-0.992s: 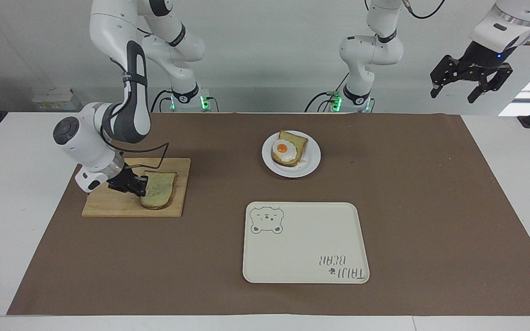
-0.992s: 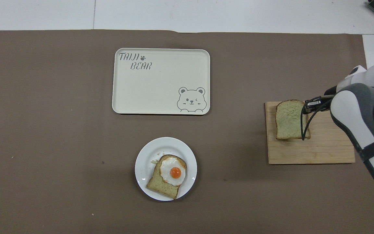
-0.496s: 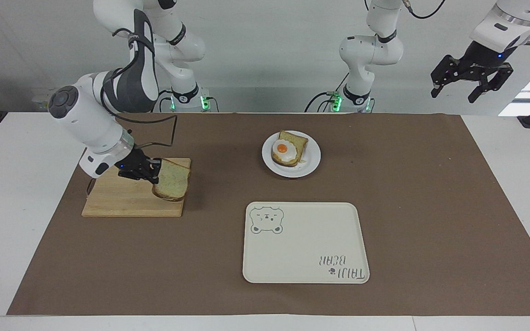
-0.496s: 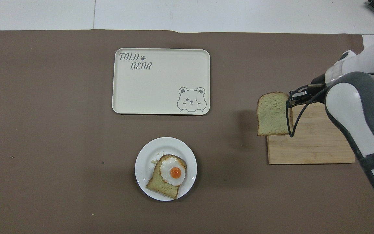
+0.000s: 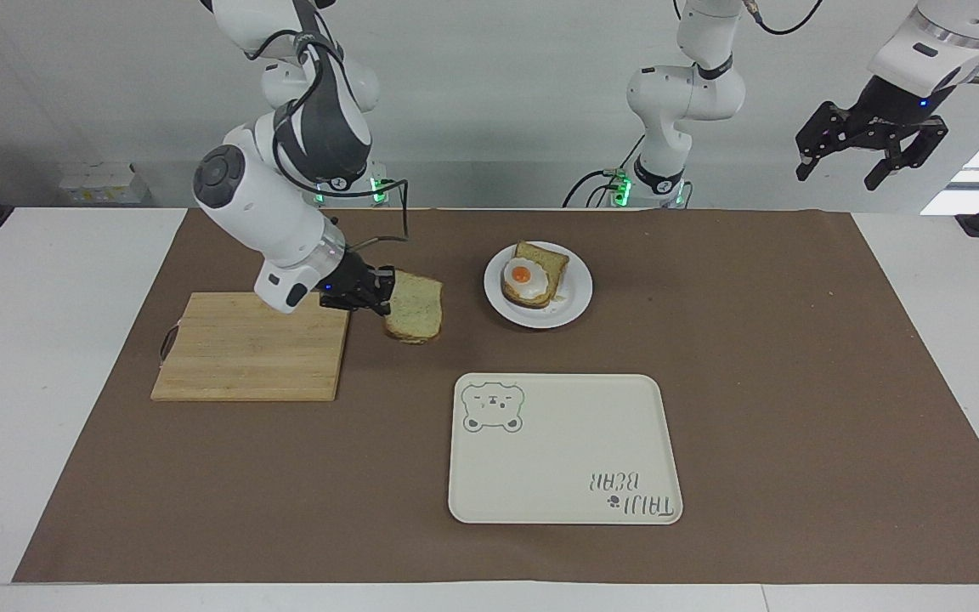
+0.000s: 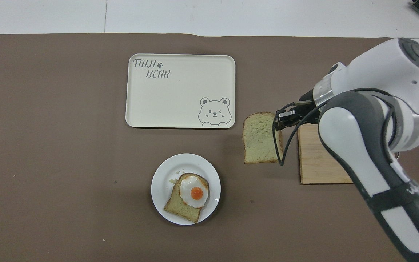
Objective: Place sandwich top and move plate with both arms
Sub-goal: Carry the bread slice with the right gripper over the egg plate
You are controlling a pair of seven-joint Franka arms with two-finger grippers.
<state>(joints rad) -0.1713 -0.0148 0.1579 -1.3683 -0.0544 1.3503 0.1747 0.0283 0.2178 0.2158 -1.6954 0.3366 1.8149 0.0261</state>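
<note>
My right gripper (image 5: 375,293) pinches the sandwich top (image 5: 415,318), a plain pale slice with brown crust, in the air beside the plate (image 5: 574,299), toward the right arm's end. My left gripper (image 5: 870,155) waits, fingers spread.

A robotics laboratory is shown. Two white jointed robot arms with grey joints (image 5: 285,195) (image 5: 685,93) are mounted, with exposed cables and green indicator lights, at the edge of a plain white worktop (image 5: 48,340) covered by a brown paper sheet (image 5: 795,382). A bare pale wall is seen at the back. Toy-like food props are laid out on a small round white plate (image 5: 570,306).
</note>
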